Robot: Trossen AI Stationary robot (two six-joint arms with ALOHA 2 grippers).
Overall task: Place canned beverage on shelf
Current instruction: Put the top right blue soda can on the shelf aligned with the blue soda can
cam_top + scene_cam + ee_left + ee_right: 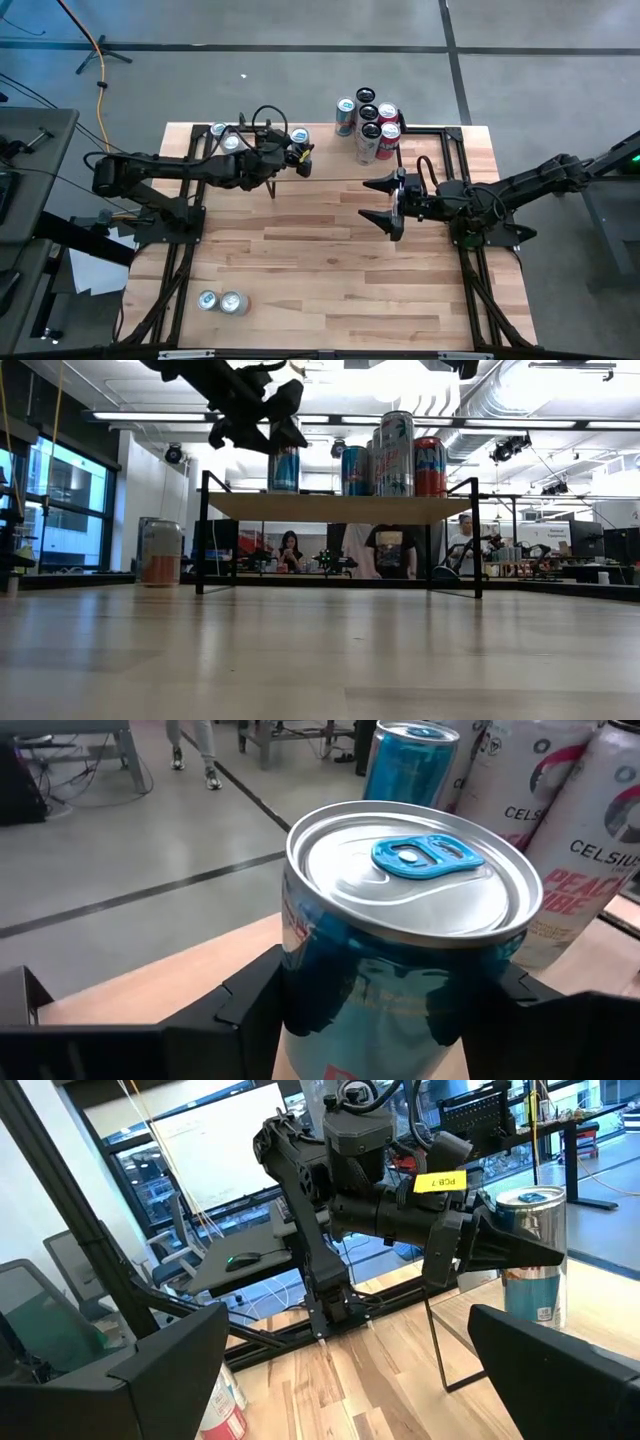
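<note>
The shelf [330, 508] stands at the table's far side, a light wood plank on thin black legs; it also shows in the high view [330, 165]. My left gripper [298, 148] reaches in from the table's left and is shut on a blue can [400, 880] at the shelf's left end. In the low view the blue can [283, 468] stands upright with its base at the plank's top. My right gripper [390, 205] is open and empty over the table's middle right, near side of the shelf; it also shows in the right wrist view [350, 1370]. My left gripper pinches the blue can's side wall [300, 970] between its two fingers [245, 1010], below the rim. The fingers come from the table's left, slanting down. The can is upright, lid up, and its base seems to rest on the shelf's top.
Several more cans [368, 120] stand bunched on the shelf's right end, also in the low view [395, 455]. Two cans [225, 137] stand on the table left of the shelf, two more [220, 301] near the front left corner. People sit in the room behind.
</note>
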